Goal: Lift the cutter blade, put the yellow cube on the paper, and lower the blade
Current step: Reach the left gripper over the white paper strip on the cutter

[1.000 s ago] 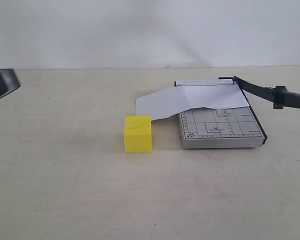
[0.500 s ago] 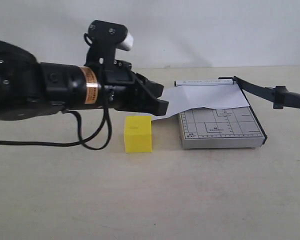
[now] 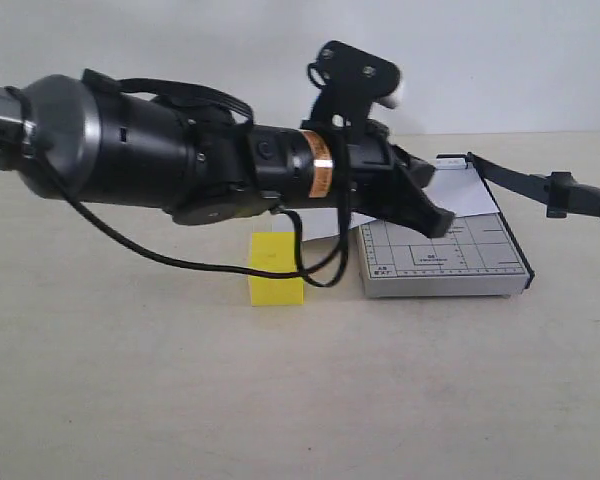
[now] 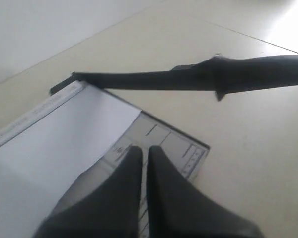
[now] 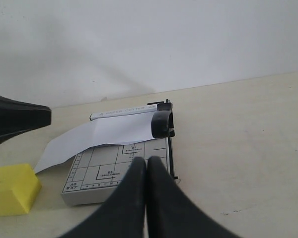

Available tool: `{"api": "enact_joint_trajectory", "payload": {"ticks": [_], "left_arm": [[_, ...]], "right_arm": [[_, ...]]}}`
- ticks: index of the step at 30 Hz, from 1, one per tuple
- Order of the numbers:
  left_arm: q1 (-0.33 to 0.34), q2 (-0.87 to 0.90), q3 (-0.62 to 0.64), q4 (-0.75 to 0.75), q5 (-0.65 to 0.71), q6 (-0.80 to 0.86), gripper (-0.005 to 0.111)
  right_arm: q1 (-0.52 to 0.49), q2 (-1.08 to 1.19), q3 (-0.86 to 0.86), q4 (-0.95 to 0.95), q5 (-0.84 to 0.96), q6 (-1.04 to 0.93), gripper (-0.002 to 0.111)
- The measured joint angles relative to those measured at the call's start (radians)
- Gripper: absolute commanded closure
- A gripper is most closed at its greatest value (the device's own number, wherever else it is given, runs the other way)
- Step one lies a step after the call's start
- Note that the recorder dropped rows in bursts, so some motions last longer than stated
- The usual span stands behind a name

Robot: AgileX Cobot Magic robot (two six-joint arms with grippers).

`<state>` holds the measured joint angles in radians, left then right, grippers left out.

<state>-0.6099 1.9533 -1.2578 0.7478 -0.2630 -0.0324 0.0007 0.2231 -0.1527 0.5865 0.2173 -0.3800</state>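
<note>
The left gripper (image 3: 445, 225) is clenched, its two fingers pressed together with nothing between them. It hangs low over the grey trimmer base (image 3: 450, 265). In the left wrist view the left gripper (image 4: 144, 151) has the printed grid of the trimmer base (image 4: 184, 148) right under its tips. The edge of the paper (image 4: 74, 134) lies just beside them.

Ahead of the tips and well clear of them is the cutter blade (image 4: 188, 79). It is a thin black arm that thickens into a rounded handle, and it is hinged at the base's far corner. The cutter blade (image 3: 520, 182) already slants up off the base, only partly lifted.

This looks like the lead-up to the first step, raising the blade. The next move probably calls for reaching past the base to the handle end, either getting under it or parting the fingers to take it, then swinging it up on its hinge.

Behind the tips, under the forearm, the yellow cube (image 3: 276, 272) sits on the table just beside the base. It is plain, bright and untouched, and it is not on the paper (image 3: 468, 196).

The right gripper (image 5: 145, 163) is likewise pinched shut and empty. It is held back on the near side of the base, with the cutter blade (image 5: 161, 124) end-on beyond it.
</note>
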Motion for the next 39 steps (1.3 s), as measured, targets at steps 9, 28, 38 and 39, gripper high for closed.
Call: {"api": "enact_joint_trajectory", "payload": {"ticks": [9, 28, 38, 39], "left_arm": [[-0.083, 0.139, -0.178, -0.038, 0.065, 0.053, 0.102], [-0.017, 0.247, -0.334, -0.091, 0.385, 0.053, 0.102], [-0.009, 0.273, -0.334, -0.094, 0.341, 0.053, 0.102], [-0.008, 0.278, -0.334, -0.094, 0.334, 0.053, 0.102]], "right_arm": [[0.0, 0.0, 0.0, 0.0, 0.0, 0.0, 0.109], [0.0, 0.0, 0.0, 0.0, -0.007, 0.0, 0.109], [0.0, 0.0, 0.0, 0.0, -0.007, 0.0, 0.109], [0.0, 0.0, 0.0, 0.0, -0.009, 0.0, 0.109]]}}
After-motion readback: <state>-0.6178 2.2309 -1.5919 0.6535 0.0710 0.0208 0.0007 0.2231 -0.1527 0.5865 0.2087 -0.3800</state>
